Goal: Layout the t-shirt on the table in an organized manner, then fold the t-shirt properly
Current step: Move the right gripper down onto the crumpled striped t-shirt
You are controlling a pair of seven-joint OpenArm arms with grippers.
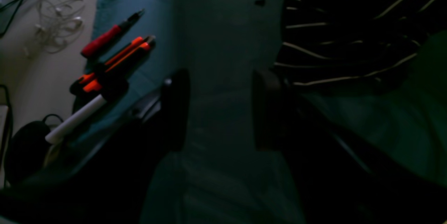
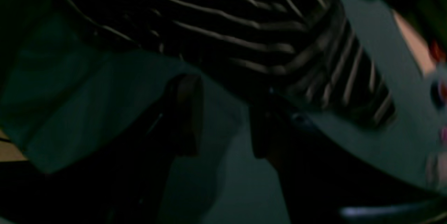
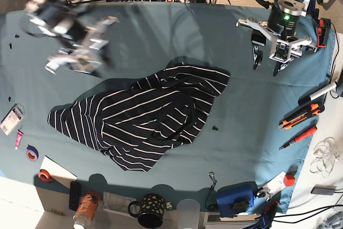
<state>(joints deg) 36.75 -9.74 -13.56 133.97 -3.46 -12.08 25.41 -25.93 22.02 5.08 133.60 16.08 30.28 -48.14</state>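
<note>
While the t-shirt [image 3: 142, 116] lies crumpled (table [image 3: 246, 132]), both grippers gape empty.

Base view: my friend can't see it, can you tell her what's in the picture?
A crumpled dark striped t-shirt lies mid-table on the teal table, untouched. The right gripper and left gripper hang above it, open and empty.

No text, brand, number or sign can be read in any view. The can [image 3: 86, 211] at the desk [image 3: 161, 20] edge bears a printed label, too small to make out. The mug [image 3: 151, 211] shows only a dot pattern. Both wrist views are too dark and blurred for any lettering.
</note>
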